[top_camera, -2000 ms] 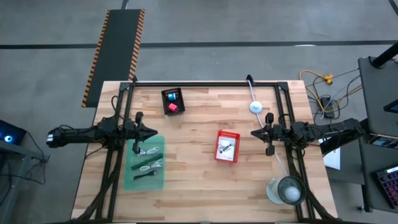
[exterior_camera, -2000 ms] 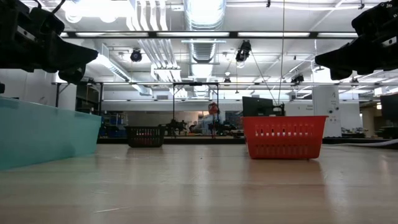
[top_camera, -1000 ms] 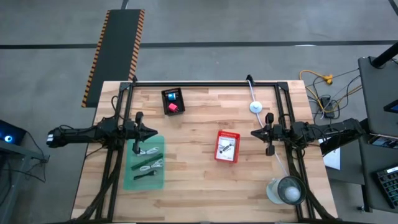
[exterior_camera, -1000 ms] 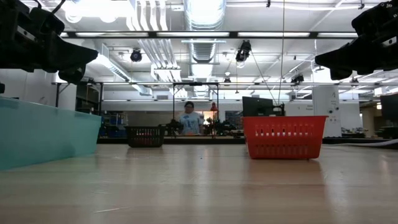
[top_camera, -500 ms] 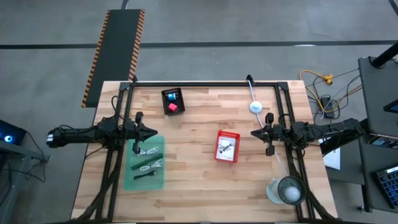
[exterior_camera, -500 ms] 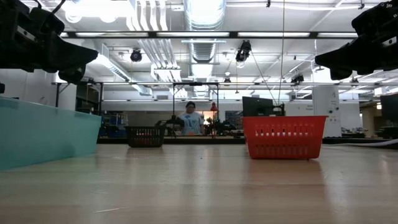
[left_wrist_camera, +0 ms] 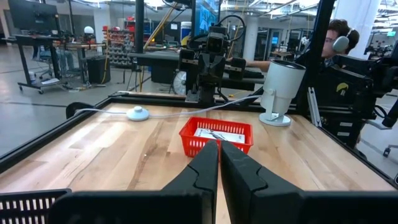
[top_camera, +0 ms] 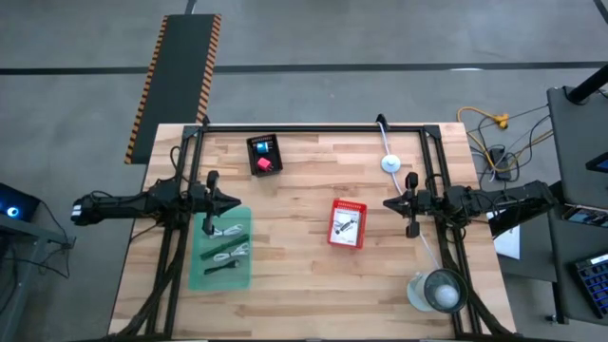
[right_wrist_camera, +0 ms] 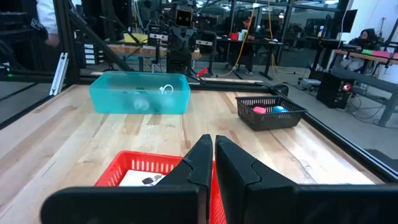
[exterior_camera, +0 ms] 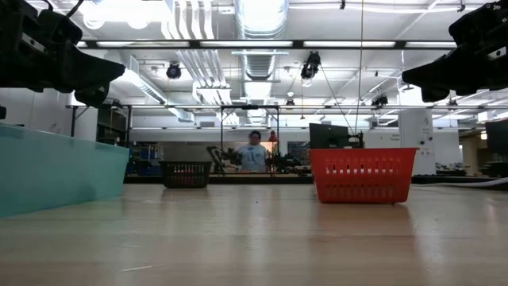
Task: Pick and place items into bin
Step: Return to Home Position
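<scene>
Seen from above, the left end effector point(top_camera: 231, 201) hangs at the left of the frame, above the upper edge of a teal bin point(top_camera: 198, 258), pointing toward the centre. Its own wrist view shows its fingers point(left_wrist_camera: 205, 163) pressed together with nothing between them. The right end effector point(top_camera: 389, 202) hangs right of centre, pointing back at the left one, well apart from it. Its fingers point(right_wrist_camera: 198, 158) are also pressed together and hold nothing.

Between the two, slightly right of the middle of the wooden table point(top_camera: 294, 285), stands a red basket point(top_camera: 334, 221). A white packet lies inside it, and it also shows in the left wrist view over the basket's rim. In the upper middle of the overhead frame sits a black basket point(top_camera: 253, 155) holding a blue cube point(top_camera: 262, 147) and a red cube point(top_camera: 263, 164) just beside each other. The teal bin holds black and white cable pieces point(top_camera: 228, 249).

A white lamp stands at the lower right of the table. A white puck point(top_camera: 390, 162) on a cord lies toward the upper right.

In the level view the red basket stands right of centre, the black basket is small near the middle, and the teal bin fills the left edge. A person point(exterior_camera: 254, 156) stands far behind the table.
</scene>
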